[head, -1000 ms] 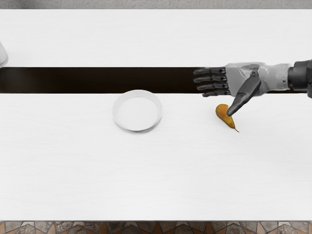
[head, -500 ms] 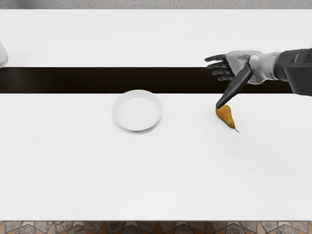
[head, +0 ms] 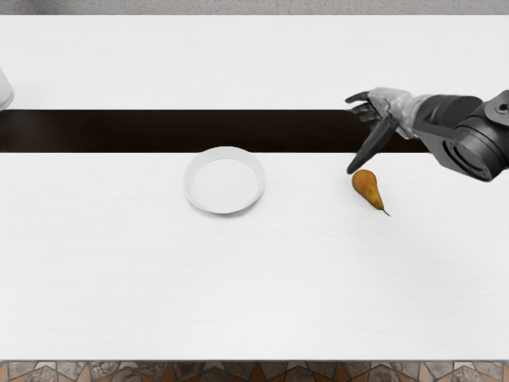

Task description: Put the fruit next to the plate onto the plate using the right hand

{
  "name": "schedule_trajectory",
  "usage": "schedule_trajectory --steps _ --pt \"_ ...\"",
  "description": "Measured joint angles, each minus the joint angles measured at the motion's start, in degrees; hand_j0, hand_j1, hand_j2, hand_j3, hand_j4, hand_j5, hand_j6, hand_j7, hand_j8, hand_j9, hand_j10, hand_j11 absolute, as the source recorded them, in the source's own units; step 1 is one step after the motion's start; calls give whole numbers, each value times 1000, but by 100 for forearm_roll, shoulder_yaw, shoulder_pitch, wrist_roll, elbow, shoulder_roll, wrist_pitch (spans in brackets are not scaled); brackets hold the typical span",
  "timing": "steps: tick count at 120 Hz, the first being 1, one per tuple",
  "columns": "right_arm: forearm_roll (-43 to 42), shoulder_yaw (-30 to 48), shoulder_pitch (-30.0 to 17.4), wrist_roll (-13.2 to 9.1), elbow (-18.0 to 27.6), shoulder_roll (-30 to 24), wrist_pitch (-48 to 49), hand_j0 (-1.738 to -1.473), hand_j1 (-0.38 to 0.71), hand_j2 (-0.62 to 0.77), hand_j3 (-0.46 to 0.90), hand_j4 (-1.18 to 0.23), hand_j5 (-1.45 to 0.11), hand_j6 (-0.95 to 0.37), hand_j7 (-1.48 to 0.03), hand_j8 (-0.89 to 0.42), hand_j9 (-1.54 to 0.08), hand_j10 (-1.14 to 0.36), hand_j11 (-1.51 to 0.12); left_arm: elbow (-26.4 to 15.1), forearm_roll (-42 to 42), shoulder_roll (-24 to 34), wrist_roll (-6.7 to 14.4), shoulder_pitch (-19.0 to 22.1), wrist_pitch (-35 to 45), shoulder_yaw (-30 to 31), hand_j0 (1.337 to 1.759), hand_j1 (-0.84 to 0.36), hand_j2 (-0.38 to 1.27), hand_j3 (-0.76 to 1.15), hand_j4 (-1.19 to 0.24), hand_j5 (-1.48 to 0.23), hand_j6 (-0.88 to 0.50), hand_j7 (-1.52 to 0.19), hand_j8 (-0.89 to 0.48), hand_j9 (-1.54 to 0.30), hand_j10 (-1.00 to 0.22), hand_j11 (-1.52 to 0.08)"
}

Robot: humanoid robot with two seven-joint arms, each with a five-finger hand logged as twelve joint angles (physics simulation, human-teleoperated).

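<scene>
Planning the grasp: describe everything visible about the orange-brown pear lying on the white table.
The orange-brown pear has smooth, glossy skin and a thin stem pointing lower right. It lies on its side on the white table, right of the round white plate and apart from it. One of the fingers of the right hand points down beside its broad end; contact cannot be told.

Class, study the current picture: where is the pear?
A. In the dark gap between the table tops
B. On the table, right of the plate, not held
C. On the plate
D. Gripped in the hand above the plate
B: the pear lies on the white table, apart from the empty plate, and the right hand beside it is open and holds nothing.
</scene>
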Motion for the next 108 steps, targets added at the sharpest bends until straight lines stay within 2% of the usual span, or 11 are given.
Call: schedule_trajectory --steps 25,52,81,108 --pt "-240 -812 210 -1 -21 278 -744 -1658 -187 -26 0 -137 -177 -138 -176 -138 -177 -137 -177 0 0 0 1 0 0 0 1658 349 0 0 0 0 0 0 0 0 0 0" --pt "-244 -1318 295 -1 -51 505 -1262 -1658 -187 -26 0 -137 -177 -138 -177 -138 -177 -137 -177 0 0 0 0 0 0 0 1658 349 0 0 0 0 0 0 0 0 0 0" --pt "-224 -1701 268 -1 -376 881 -1409 -1658 -161 -30 0 -158 -205 -160 -204 -159 -205 -159 -205 0 0 0 0 0 0 0 1658 349 0 0 0 0 0 0 0 0 0 0" --pt "-145 -1965 254 -1 -466 1041 -1424 -1658 -124 -36 0 -189 -245 -190 -245 -190 -245 -190 -245 0 0 0 1 0 0 0 1658 349 0 0 0 0 0 0 0 0 0 0"
